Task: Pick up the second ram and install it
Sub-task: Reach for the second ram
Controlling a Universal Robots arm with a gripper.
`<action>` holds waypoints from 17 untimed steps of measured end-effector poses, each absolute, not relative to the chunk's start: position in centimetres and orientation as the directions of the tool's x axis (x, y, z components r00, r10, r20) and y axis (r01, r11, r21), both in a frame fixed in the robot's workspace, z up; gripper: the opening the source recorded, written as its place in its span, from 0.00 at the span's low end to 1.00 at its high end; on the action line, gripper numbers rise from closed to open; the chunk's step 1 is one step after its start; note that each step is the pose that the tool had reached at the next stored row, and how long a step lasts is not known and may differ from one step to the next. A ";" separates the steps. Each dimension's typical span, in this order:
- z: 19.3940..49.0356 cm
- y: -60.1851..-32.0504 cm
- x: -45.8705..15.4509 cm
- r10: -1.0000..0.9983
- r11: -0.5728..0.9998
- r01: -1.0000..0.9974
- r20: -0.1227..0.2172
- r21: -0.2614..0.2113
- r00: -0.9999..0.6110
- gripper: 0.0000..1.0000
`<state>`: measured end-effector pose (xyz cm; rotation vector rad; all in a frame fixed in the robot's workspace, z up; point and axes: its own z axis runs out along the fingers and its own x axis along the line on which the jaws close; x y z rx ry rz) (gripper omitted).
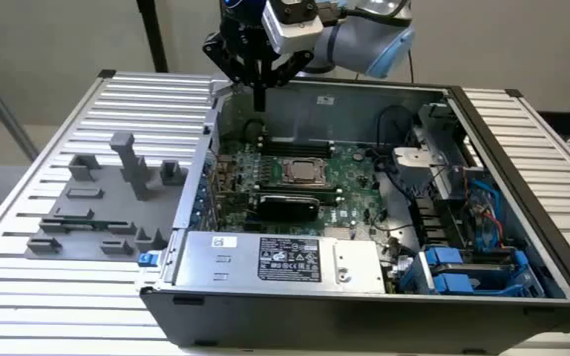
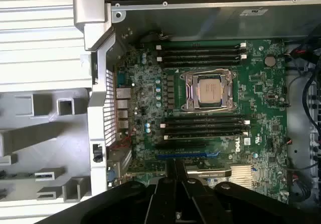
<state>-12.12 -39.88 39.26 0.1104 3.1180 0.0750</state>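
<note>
Gripper (image 1: 258, 80) hangs over the motherboard in the open computer case (image 1: 508, 130); its fingers (image 2: 159, 203) are shut with no ram between them; gray holder blocks (image 1: 87, 215) sit on the counter (image 1: 27, 304) beside the case.

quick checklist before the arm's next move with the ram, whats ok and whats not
1. gripper above the open case, not touching its walls: ok
2. ram held in the gripper: not ok, the fingers are empty
3. memory slots beside the processor in plain sight: ok
4. no cables lying across those slots: ok
5. gripper down at slot level: not ok, it hangs above the case
</note>
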 end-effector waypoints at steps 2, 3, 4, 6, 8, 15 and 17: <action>39.3 -39.9 -12.1 0.071 0.996 0.070 -0.019 0.049 -0.997 0.00; 39.3 -39.9 -12.1 0.071 0.996 0.070 -0.019 0.049 -0.997 0.00; 39.3 -39.9 -12.1 0.071 0.996 0.070 -0.019 0.049 -0.997 0.00; 39.3 -39.9 -12.1 0.071 0.996 0.070 -0.019 0.049 -0.997 0.00; 39.3 -39.9 -12.1 0.071 0.996 0.070 -0.019 0.049 -0.997 0.00; 39.3 -39.9 -12.4 0.071 0.996 0.070 -0.019 0.049 -0.997 0.00; 39.3 -40.1 -13.1 0.071 0.996 0.070 -0.019 0.049 -0.997 0.00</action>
